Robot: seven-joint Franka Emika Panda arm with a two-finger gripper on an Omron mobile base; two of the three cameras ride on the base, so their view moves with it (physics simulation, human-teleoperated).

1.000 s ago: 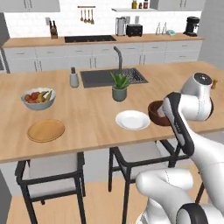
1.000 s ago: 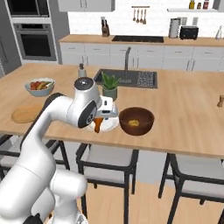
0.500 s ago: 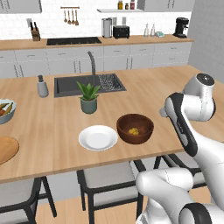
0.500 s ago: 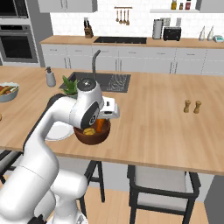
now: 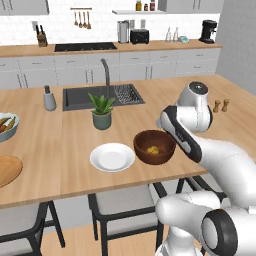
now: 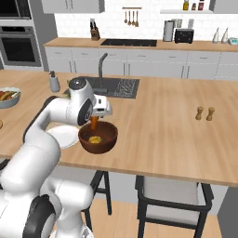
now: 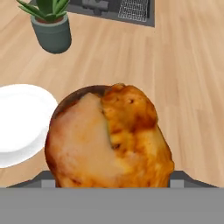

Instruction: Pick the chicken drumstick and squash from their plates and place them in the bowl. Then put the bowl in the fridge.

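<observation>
One drumstick held over the bowl, squash already inside.

You have the wooden counter as the biggest thing, then the dark wooden bowl near its front edge, with the white plate just left of it. Your gripper stands wide, clamped on the chicken drumstick, whose long axis hangs upright, pointing down into the bowl. Smallest, the yellow squash lies on the bowl's bottom.

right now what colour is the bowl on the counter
Dark reddish-brown bowl, clearest in the left base view.
</observation>
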